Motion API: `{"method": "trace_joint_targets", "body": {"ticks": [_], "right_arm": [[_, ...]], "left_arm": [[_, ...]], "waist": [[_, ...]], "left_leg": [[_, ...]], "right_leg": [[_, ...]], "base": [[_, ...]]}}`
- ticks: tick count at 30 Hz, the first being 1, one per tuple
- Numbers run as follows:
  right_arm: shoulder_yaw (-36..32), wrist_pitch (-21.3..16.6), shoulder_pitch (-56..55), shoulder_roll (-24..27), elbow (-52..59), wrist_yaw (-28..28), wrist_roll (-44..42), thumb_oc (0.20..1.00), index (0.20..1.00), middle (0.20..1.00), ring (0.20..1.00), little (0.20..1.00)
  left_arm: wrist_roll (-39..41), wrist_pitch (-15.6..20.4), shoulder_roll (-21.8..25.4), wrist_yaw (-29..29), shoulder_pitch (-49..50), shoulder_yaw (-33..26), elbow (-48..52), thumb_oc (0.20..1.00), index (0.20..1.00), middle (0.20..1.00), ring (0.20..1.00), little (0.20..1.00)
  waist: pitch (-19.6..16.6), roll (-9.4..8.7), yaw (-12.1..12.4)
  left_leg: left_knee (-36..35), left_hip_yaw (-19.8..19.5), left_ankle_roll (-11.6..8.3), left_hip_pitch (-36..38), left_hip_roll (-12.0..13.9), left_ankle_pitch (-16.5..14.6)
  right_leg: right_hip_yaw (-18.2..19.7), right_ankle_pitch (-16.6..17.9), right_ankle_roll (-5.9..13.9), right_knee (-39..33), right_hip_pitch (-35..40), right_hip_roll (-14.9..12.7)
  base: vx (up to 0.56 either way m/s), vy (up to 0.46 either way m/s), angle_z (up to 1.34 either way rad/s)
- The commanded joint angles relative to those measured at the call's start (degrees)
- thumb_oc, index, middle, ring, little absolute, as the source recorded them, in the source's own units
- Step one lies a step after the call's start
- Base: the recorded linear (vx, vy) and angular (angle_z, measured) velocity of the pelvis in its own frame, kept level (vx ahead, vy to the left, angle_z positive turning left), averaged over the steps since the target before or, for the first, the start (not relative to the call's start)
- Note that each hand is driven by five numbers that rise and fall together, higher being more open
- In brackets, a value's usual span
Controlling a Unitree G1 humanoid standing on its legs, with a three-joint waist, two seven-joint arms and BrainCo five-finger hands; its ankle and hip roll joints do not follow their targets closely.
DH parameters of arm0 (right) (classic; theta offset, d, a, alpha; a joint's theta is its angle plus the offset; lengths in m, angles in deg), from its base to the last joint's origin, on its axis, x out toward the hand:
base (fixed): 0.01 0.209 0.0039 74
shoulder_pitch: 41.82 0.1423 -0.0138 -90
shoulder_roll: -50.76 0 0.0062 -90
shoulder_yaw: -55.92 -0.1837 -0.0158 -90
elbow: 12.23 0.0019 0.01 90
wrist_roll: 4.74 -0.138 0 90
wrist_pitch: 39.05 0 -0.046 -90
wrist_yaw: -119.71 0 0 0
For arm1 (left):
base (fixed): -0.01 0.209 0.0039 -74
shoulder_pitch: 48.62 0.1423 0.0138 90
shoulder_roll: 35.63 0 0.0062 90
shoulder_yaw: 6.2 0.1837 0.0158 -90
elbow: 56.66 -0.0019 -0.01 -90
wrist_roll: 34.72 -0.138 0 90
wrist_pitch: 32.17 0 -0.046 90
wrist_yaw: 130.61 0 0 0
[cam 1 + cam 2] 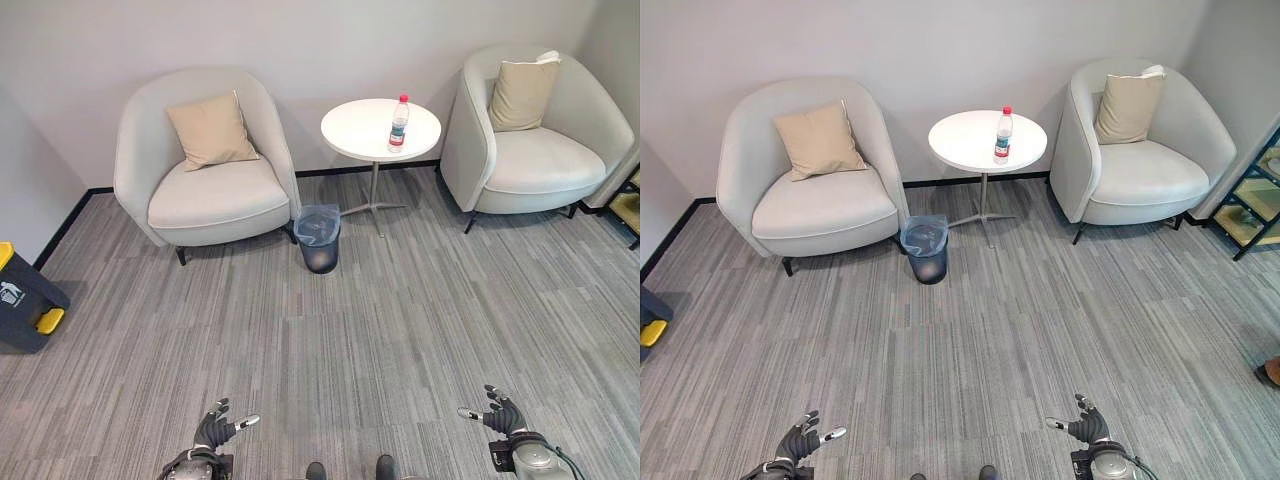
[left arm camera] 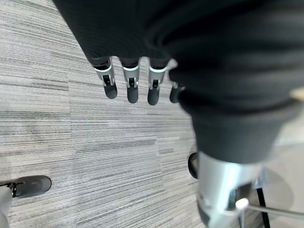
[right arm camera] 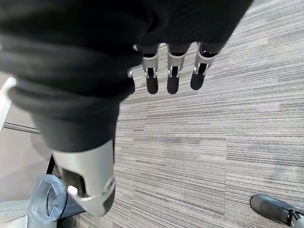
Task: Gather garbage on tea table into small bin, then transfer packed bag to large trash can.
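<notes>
A clear plastic bottle (image 1: 398,124) with a red cap stands on the round white tea table (image 1: 360,132) between two armchairs. A small dark bin (image 1: 318,238) lined with a bluish bag sits on the carpet by the table's foot. The large dark trash can (image 1: 22,296) with yellow parts stands at the far left. My left hand (image 1: 214,430) and right hand (image 1: 503,415) hang low over the carpet, far from the table. Both are open with straight fingers (image 2: 129,86) and hold nothing.
A cream armchair (image 1: 205,160) with a tan cushion stands left of the table, another armchair (image 1: 535,135) on its right. A shelf (image 1: 1250,205) shows at the right edge. Grey striped carpet lies between me and the furniture.
</notes>
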Motion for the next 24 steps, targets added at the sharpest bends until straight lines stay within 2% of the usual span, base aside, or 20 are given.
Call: {"method": "trace_joint_targets", "body": {"ticks": [1, 11, 14, 15, 17, 19, 20, 21, 22, 23, 24], "right_arm": [[-1.11, -1.48, 2.46, -0.77, -0.93, -0.99, -3.05, 1.0, 1.0, 1.0, 1.0, 1.0], [-2.48, -0.72, 3.35, -1.07, -1.56, -1.67, -4.73, 1.0, 1.0, 1.0, 1.0, 1.0], [-2.64, -0.32, 4.56, -1.44, -1.36, -2.03, -5.31, 1.0, 1.0, 1.0, 1.0, 1.0], [-2.37, -0.3, 5.15, -1.68, -1.44, -2.17, -5.39, 1.0, 1.0, 1.0, 1.0, 1.0], [-1.55, -0.28, 6.01, -1.7, -0.26, -2.13, -5.22, 1.0, 1.0, 1.0, 1.0, 1.0], [-1.06, -0.26, 6.51, -1.43, 0.6, -2.31, -4.97, 1.0, 1.0, 1.0, 1.0, 1.0], [-0.69, -0.36, 6.65, -1.34, 0.91, -2.44, -4.76, 1.0, 1.0, 1.0, 1.0, 1.0], [-0.35, -0.36, 6.07, -1.27, 1.84, -2.45, -4.36, 1.0, 1.0, 1.0, 1.0, 1.0], [-0.39, -0.69, 5.43, -1.45, 2.26, -2.43, -4.52, 1.0, 1.0, 1.0, 1.0, 1.0], [-0.64, -1.15, 4.94, -1.38, 2.66, -2.54, -4.59, 1.0, 1.0, 1.0, 1.0, 1.0], [-0.91, -1.71, 4.73, -1.28, 2.94, -2.72, -5.23, 1.0, 1.0, 1.0, 1.0, 1.0]], "left_arm": [[1.73, 1.41, 0.96, 1.13, -2.23, -0.76, -0.99, 1.0, 1.0, 1.0, 1.0, 1.0], [2.92, 1.27, 1.39, 1.43, -2.58, -0.76, 1.07, 1.0, 1.0, 1.0, 1.0, 1.0], [1.67, 1.16, 2.61, 1.45, -2.28, -0.63, 3.2, 1.0, 1.0, 1.0, 1.0, 1.0], [1.69, 1.12, 3.02, 1.61, -2.43, -0.89, 3.48, 1.0, 1.0, 1.0, 1.0, 1.0], [1.91, 1.27, 3.24, 2.04, -2.64, -1.44, 3.7, 1.0, 1.0, 1.0, 1.0, 1.0], [2.14, 1.33, 3.08, 2.26, -2.83, -1.41, 3.84, 1.0, 1.0, 1.0, 1.0, 1.0], [2.42, 1.38, 2.73, 2.46, -3.27, -1.34, 3.29, 1.0, 1.0, 1.0, 1.0, 1.0], [2.22, 1.7, 2.37, 2.74, -4.2, -0.79, 2.86, 1.0, 1.0, 1.0, 1.0, 1.0], [1.89, 1.85, 2.15, 2.7, -3.96, -0.51, 3.04, 1.0, 1.0, 1.0, 1.0, 1.0], [1.59, 1.68, 1.41, 2.55, -3.86, 0.0, 3.12, 1.0, 1.0, 1.0, 1.0, 1.0], [2.09, 1.69, 0.8, 2.29, -3.8, 0.63, 3.38, 1.0, 1.0, 1.0, 1.0, 1.0]], "waist": [[-1.05, -2.56, 0.48], [-0.04, -3.17, 0.68], [1.23, -3.52, 1.07], [1.77, -3.47, 1.3], [2.71, -3.25, 1.52], [3.3, -3.32, 1.33], [3.66, -3.18, 0.85], [4.06, -3.09, 0.07], [3.74, -3.18, -0.15], [3.05, -2.96, -0.43], [2.66, -2.35, -0.89]], "left_leg": [[1.68, 2.06, -1.49, 0.89, -0.37, -6.22], [6.77, 2.08, -0.1, -1.86, -1.49, -8.9], [9.21, 2.03, 0.95, -4.96, -2.53, -10.06], [9.55, 2.17, 1.47, -5.27, -2.54, -10.51], [9.38, 3.23, 1.87, -4.11, -2.14, -11.75], [8.59, 4.01, 1.82, -1.91, -2.27, -12.75], [7.81, 4.05, 1.57, -0.07, -2.16, -13.33], [7.12, 3.77, 0.28, 3.23, -1.81, -14.6], [6.83, 3.41, -0.17, 4.2, -1.53, -15.02], [8.43, 3.53, -1.86, 4.18, -0.03, -14.63], [12.37, 3.67, -3.8, 2.94, 1.9, -12.11]], "right_leg": [[-1.99, -8.03, 4.4, 0.11, 3.23, -3.27], [-1.63, -8.9, 4.93, 4.13, 1.27, -4.78], [0.1, -8.66, 5.9, 7.9, -3.33, -5.37], [0.25, -8.95, 6.4, 11.41, -5.55, -5.22], [-1.79, -8.46, 7.24, 17.03, -10.37, -5.73], [-4.59, -6.5, 6.94, 13.81, -12.38, -6.29], [-6.97, -4.95, 6.84, 11.3, -13.8, -6.36], [-11.78, -3.77, 7.06, 8.67, -15.37, -7.62], [-11.77, -3.68, 6.46, 8.25, -14.55, -7.49], [-12.5, -3.6, 5.49, 7.84, -13.39, -7.21], [-13.34, -4.11, 4.36, 6.41, -11.45, -6.09]], "base": [[0.02, 0.019, -0.04], [0.01, 0.063, -0.03], [-0.04, 0.191, -0.29], [0.05, 0.152, -0.66], [0.15, 0.08, -0.74], [0.28, -0.059, -0.65], [0.59, -0.262, -0.3], [0.59, -0.311, -0.1], [0.61, -0.396, 0.2], [0.41, -0.382, 0.51], [0.4, -0.441, 0.87]]}}
